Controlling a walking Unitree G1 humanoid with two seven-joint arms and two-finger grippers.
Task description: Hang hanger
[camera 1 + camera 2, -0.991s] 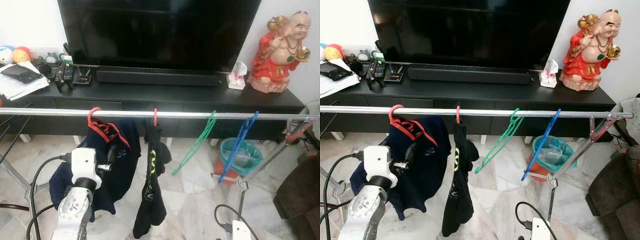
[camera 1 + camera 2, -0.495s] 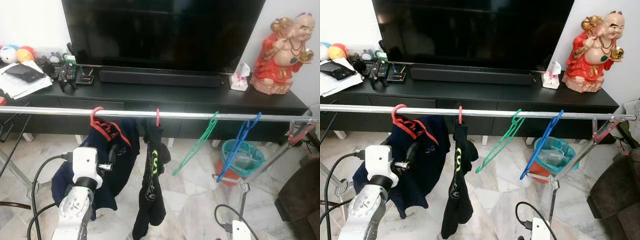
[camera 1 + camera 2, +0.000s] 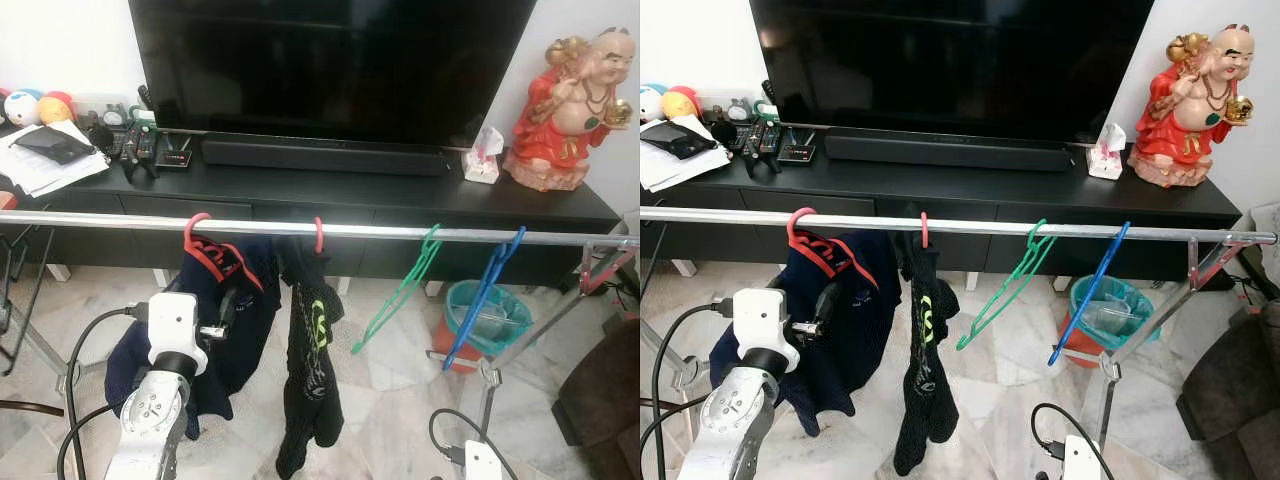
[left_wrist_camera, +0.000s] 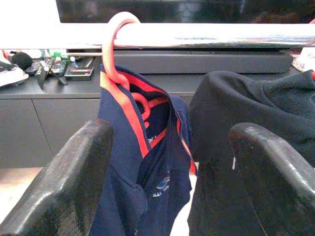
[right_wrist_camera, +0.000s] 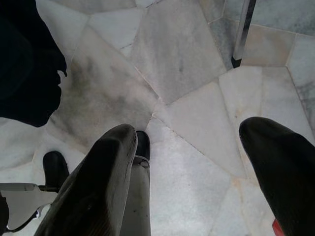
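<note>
A silver clothes rail (image 3: pixel 400 231) runs across in front of me. A red hanger (image 3: pixel 192 232) with a navy, red-collared shirt (image 3: pixel 240 330) hangs on it at the left. Next to it a second red hook (image 3: pixel 318 236) carries a black garment (image 3: pixel 312 380). Further right hang an empty green hanger (image 3: pixel 405 290) and an empty blue hanger (image 3: pixel 485 295). My left gripper (image 3: pixel 227 306) is raised just before the navy shirt, open, nothing held; in the left wrist view the red hanger (image 4: pixel 118 44) and rail (image 4: pixel 197 35) lie beyond its fingers (image 4: pixel 74 182). My right gripper (image 5: pixel 192 129) hangs low, open, over the floor.
Behind the rail stands a black TV cabinet (image 3: pixel 400 195) with a large TV (image 3: pixel 330 60), a red statue (image 3: pixel 570 100) and clutter at the left. A teal bin (image 3: pixel 485 310) sits under the rail's right end beside the rack's leg (image 3: pixel 540 325). A dark sofa corner (image 3: pixel 600 400) is at the right.
The whole view has shifted slightly as the camera moved. The black garment has swung and twisted a little on its hook. My left gripper stays before the navy shirt.
</note>
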